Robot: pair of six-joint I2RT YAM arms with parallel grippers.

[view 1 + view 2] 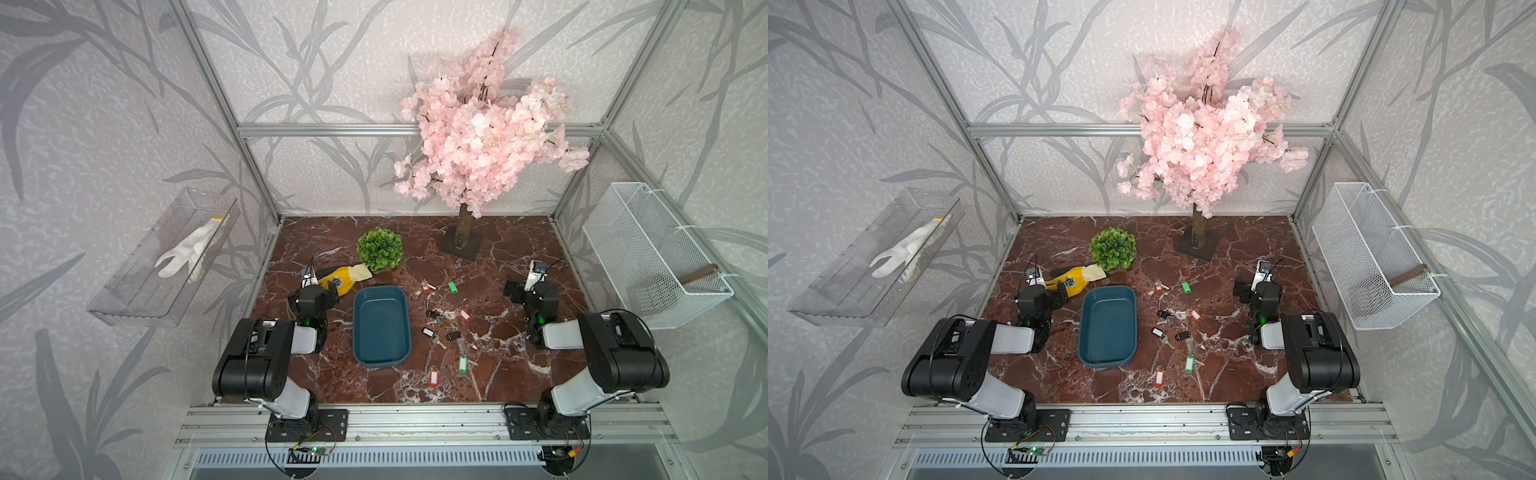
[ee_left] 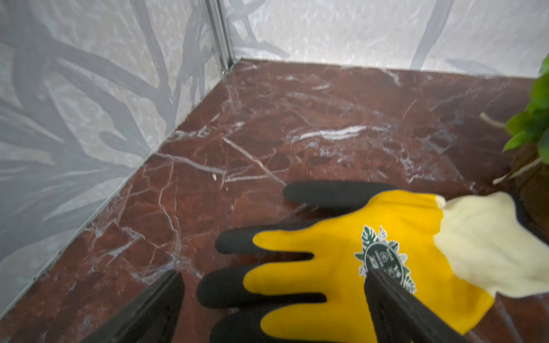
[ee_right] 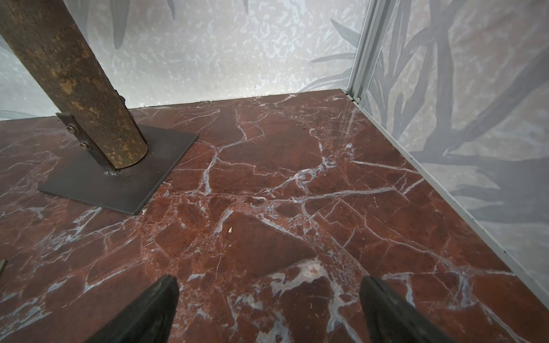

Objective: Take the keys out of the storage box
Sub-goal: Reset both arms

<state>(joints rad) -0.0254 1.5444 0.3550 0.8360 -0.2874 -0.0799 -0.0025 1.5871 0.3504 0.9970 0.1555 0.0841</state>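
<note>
My left jaws are spread wide and pinch nothing. They hang over the black finger ends of a yellow glove (image 2: pixel 341 267), which lies flat on the counter (image 1: pixel 498 249) near its left edge. In my left wrist view one jaw tip covers part of the green badge on the glove. I cannot tell if it touches. The glove's pale cuff reaches a round green plant (image 1: pixel 380 249) farther back.

My right jaws are spread wide too, with nothing between them. They hang over bare red stone near the right edge of the counter and face the far right corner. Farther back stands the brown trunk (image 3: pixel 74 83) of a pink tree (image 1: pixel 486 124) on a flat dark plate (image 3: pixel 118 178).

The storage box (image 1: pixel 381 328) sits on the counter between my two arms, nearer the left one. The keys (image 1: pixel 453 335) lie on the counter outside the box, between it and my right arm. They are scattered from the middle of the counter toward the front edge. One red tag (image 1: pixel 434 378) lies nearest that edge.

A clear tray (image 1: pixel 137 299) on the left wall holds a white glove (image 1: pixel 187 253). A wire basket (image 1: pixel 623 232) on the right wall holds a brown stick (image 1: pixel 702 274).
</note>
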